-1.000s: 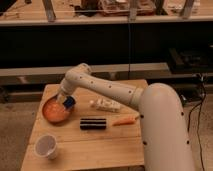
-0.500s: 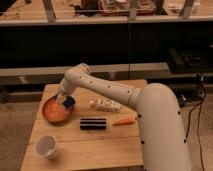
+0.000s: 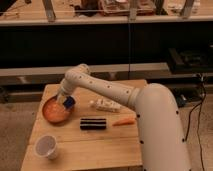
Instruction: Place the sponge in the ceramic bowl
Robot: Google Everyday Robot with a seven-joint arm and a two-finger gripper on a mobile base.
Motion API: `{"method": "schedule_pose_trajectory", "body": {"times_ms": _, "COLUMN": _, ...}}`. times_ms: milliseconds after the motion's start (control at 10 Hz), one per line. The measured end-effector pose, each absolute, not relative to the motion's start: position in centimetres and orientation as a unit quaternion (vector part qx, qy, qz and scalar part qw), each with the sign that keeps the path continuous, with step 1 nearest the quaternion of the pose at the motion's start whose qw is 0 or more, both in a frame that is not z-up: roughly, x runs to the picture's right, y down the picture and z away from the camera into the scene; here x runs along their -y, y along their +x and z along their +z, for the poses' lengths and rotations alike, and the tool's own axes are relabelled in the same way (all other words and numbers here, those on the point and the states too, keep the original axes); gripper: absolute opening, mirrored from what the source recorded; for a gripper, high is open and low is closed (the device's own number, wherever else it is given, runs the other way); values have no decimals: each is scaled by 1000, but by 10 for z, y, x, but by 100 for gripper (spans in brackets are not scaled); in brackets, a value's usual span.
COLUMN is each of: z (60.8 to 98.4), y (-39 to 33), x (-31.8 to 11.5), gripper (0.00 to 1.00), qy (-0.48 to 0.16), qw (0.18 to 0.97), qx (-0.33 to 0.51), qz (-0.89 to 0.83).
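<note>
The ceramic bowl [image 3: 53, 112] is a shallow orange-brown dish on the left side of the wooden table [image 3: 100, 142]. My gripper [image 3: 66, 103] hangs over the bowl's right rim at the end of the white arm. A blue sponge [image 3: 69, 102] sits at the gripper, over the bowl's right edge. Whether the sponge rests in the bowl or is still held, I cannot tell.
A white cup [image 3: 46, 146] stands at the front left of the table. A dark rectangular bar [image 3: 93, 123] lies in the middle, an orange carrot-like item [image 3: 123, 121] to its right, and a white packet [image 3: 106, 105] behind them. The arm's bulky white body [image 3: 160, 130] covers the table's right side.
The gripper with the sponge has stayed over the bowl's right side, shifting only slightly. Nothing else on the table moved.
</note>
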State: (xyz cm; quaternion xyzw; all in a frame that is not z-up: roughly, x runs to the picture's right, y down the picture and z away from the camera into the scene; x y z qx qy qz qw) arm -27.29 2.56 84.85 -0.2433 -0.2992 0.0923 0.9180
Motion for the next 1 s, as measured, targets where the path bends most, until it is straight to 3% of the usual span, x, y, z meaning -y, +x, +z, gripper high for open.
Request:
{"method": "schedule_pose_trajectory", "body": {"times_ms": 100, "z": 850, "y": -272, "x": -25, "gripper": 62, "qy": -244, "qw": 918, "qx": 299, "qz": 90}}
{"method": "schedule_pose_trajectory", "body": {"times_ms": 300, "z": 851, "y": -272, "x": -25, "gripper": 71, "qy": -244, "qw": 918, "qx": 300, "qz": 89}}
{"method": "schedule_pose_trajectory", "body": {"times_ms": 1000, "z": 857, "y": -273, "x": -25, "gripper": 71, "qy": -247, "qw": 916, "qx": 306, "qz": 78}}
